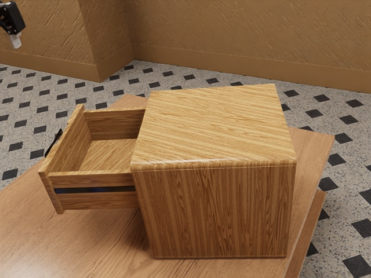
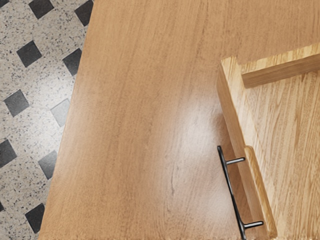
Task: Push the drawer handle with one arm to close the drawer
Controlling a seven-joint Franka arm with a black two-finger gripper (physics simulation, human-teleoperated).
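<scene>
The cabinet stands on the table. Its drawer juts out toward the exterior view's left, over the tabletop. The handle is on the outer face of the drawer front, on the side away from the cabinet, probably near the middle, though it is seen almost edge-on in the exterior view. Behind the table lies the floor, then the walls.

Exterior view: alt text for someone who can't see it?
An open wooden drawer juts toward the exterior view's left from a boxy wooden cabinet on a brown wooden table; the black gripper hangs clear, upper left.
</scene>
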